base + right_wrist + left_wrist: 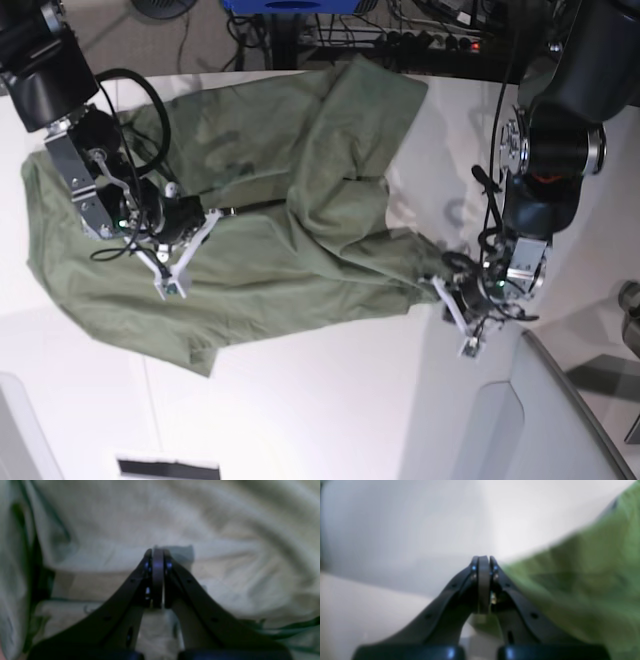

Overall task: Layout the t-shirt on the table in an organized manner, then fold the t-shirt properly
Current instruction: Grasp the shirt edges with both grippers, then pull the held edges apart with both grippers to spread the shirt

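Lying crumpled across far-left part of surface, t-shirt is not yet laid out; no fold is made. Left pincer is pressed together just beside hem; right pincer is pressed together over cloth, nothing gripped.

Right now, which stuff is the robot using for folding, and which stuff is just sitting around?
For the job:
- olive-green t-shirt, crumpled
- white table
- left gripper, shut
- right gripper, shut

Just lying about:
- grey-white raised panel
- cables behind the table
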Motion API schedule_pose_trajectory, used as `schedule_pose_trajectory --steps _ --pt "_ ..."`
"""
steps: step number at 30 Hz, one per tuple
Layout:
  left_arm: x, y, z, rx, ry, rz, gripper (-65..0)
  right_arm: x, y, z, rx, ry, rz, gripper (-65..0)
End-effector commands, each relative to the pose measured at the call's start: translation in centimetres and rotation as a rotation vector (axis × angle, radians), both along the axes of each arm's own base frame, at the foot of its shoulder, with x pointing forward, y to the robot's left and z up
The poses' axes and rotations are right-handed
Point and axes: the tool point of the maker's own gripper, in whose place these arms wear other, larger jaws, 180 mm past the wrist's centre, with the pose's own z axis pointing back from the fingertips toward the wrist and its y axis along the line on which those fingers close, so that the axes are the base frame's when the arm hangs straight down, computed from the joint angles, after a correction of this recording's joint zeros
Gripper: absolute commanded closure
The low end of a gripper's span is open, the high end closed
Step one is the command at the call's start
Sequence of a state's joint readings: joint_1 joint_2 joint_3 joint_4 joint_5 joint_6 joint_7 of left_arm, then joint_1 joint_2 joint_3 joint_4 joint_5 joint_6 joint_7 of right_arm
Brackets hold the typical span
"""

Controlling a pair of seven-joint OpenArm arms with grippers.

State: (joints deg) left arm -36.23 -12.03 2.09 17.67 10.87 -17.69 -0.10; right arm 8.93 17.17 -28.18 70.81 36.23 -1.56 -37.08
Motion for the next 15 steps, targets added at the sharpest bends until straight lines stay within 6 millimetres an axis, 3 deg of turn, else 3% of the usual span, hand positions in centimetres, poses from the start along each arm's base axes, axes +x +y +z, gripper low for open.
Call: schedule_pose_trajectory --steps 1,6,8,10,15 --pt "3.8 -0.8 4.0 -0.001 -0.138 -0.007 0.0 1.5 -0.4 1.4 0.005 -0.053 -0.001 -1.1" --pt "7.9 -0.8 9.6 -0.072 -0.294 0.081 0.0 0.0 0.4 1.9 0.020 -0.064 0.029 -1.2" --pt "8.0 -1.1 10.5 -0.113 -0.293 0.098 0.0 -0.1 0.5 2.7 0.022 -0.087 0.047 -1.2" --pt "6.6 -1.2 10.3 -0.126 -0.231 0.069 0.0 0.1 0.8 3.5 0.033 -0.109 0.055 -1.4" --pt "0.4 -4.4 8.3 -0.108 -0.149 -0.056 0.0 0.4 0.8 3.6 0.032 -0.112 0.051 -1.4"
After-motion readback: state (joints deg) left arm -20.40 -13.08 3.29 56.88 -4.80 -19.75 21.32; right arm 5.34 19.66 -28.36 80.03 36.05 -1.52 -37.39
